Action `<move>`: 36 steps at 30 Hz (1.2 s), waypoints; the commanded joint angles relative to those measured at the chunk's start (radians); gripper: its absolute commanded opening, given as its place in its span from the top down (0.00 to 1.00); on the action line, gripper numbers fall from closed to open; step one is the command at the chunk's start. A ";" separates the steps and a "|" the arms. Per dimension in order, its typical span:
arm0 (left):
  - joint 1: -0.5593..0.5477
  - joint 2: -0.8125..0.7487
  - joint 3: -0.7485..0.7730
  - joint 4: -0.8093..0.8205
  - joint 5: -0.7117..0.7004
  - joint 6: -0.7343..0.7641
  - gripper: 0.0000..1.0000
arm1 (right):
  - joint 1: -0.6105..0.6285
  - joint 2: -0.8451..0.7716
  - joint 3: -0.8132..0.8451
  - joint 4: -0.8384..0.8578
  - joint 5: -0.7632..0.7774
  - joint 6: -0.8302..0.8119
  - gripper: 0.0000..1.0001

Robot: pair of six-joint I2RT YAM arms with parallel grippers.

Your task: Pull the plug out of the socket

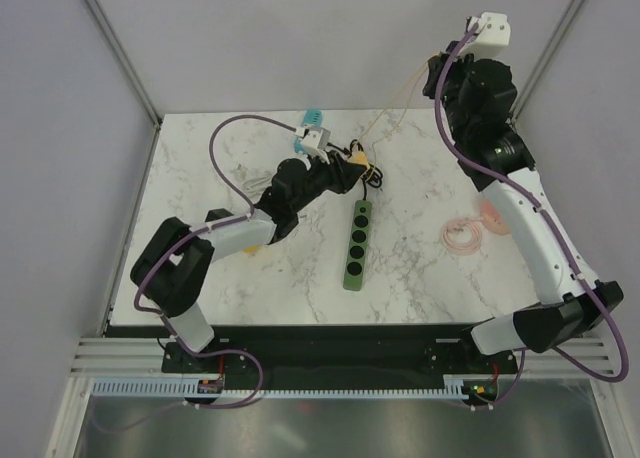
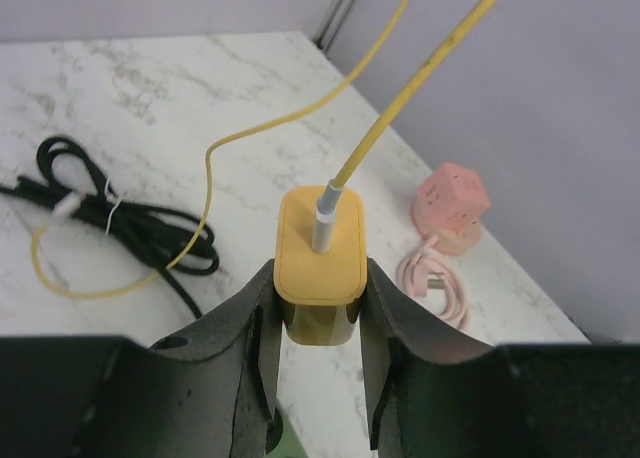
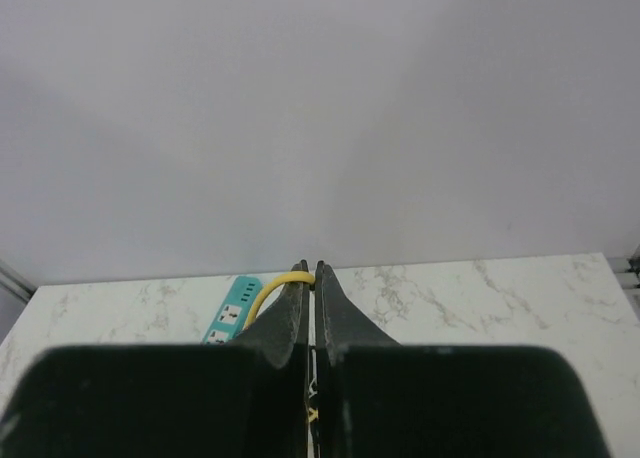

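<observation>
My left gripper is shut on a yellow plug, its jaws pressing on both sides of it. The plug hangs above the marble. Its yellow cable runs up and to the right. From above, the left gripper sits just beyond the far end of the green socket strip, and the plug is apart from the strip. A sliver of the green strip shows at the bottom of the left wrist view. My right gripper, raised high at the back right, is shut on the yellow cable.
A coiled black cable lies left of the plug. A pink cube socket with a pink cable lies at the right. A teal power strip sits at the back of the table, also in the right wrist view.
</observation>
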 commanded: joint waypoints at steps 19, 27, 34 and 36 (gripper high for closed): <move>-0.097 -0.062 0.303 -0.326 0.017 0.032 0.98 | -0.016 0.089 0.710 0.000 0.049 -0.133 1.00; -0.101 -0.022 0.356 -0.329 0.039 0.012 0.98 | -0.016 0.074 0.808 0.121 0.025 -0.203 1.00; -0.135 -0.020 0.390 -0.344 0.023 0.007 0.98 | -0.016 0.009 0.768 0.201 -0.010 -0.197 1.00; -0.144 -0.022 0.387 -0.347 0.019 0.009 0.98 | -0.016 0.002 0.731 0.214 -0.006 -0.204 1.00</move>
